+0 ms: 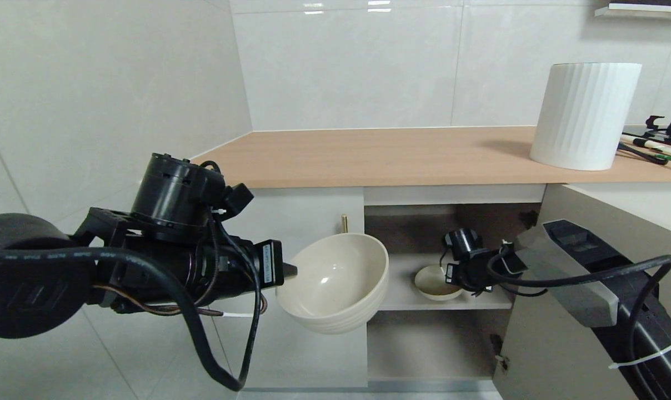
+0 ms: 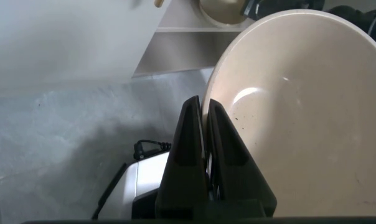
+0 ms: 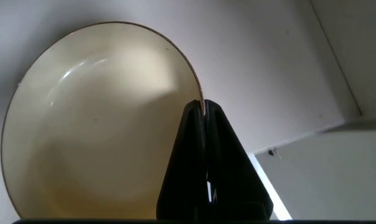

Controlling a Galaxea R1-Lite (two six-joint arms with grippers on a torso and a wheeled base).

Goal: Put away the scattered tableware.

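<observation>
Head view, halfway-ish: my right end effector (image 1: 451, 276) pinches the small bowl (image 1: 431, 284) on the shelf (image 1: 405, 300), left end effector (image 1: 291, 271) grips the big bowl (image 1: 335, 289), not shelved yet.

Head view: set high, facing forward and down at the open cabinet (image 1: 413, 233) under the countertop (image 1: 391, 155), at middle distance, arms entering lower left and lower right of frame. Left wrist view: close behind the left gripper (image 2: 203, 109), looking along it into the large bowl (image 2: 300, 112). Right wrist view: equally close behind the right gripper (image 3: 203, 112), onto the small bowl (image 3: 94, 118). Head view shares both bowls.
</observation>
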